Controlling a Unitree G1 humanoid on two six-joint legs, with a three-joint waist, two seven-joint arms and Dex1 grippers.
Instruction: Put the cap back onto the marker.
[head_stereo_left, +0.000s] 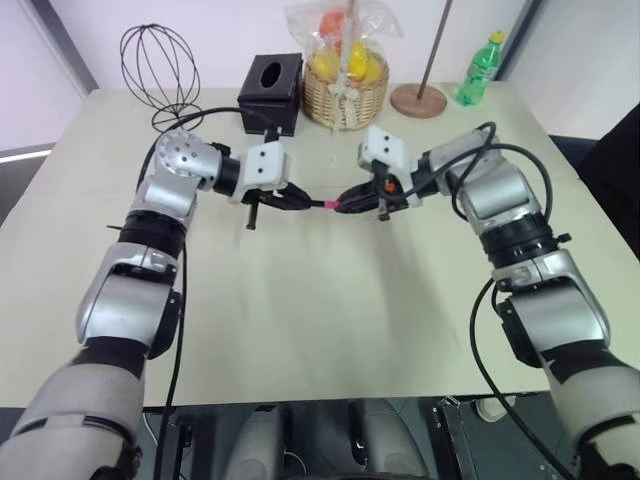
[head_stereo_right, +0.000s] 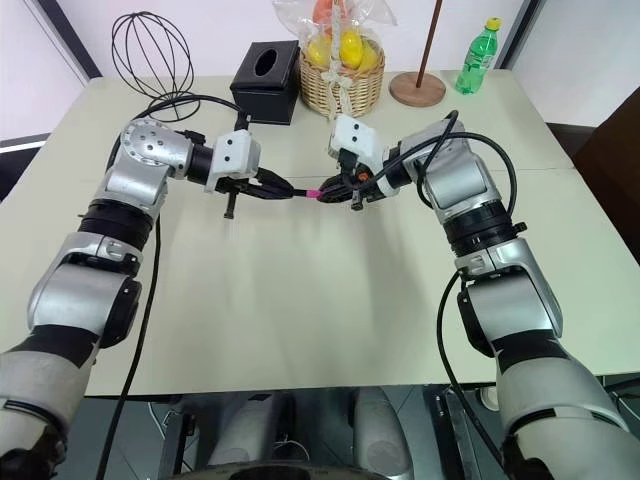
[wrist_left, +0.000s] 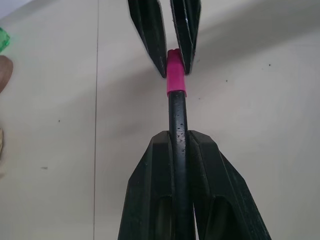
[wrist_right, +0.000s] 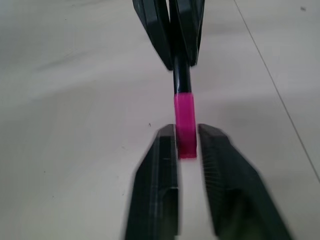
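Table (head_stereo_left: 300, 340): we see a broad, pale beige top across the middle.
Wall (head_stereo_left: 230, 20): we've got plain white behind the far edge.
Frame (head_stereo_left: 62, 45): dark strip slanting at left.
Floor (head_stereo_left: 15, 190): grey beside the table.
Light: soft, even.

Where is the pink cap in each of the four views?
Left eye view: pink cap mid-table, between left claw and right claw.
Right eye view: pink cap at the same spot, in front of the basket.
Left wrist view: pink cap at the far end of the black marker, between the right claw's fingers.
Right wrist view: pink cap between this claw's own fingers.
Shared landmark: the black marker held by the left claw.
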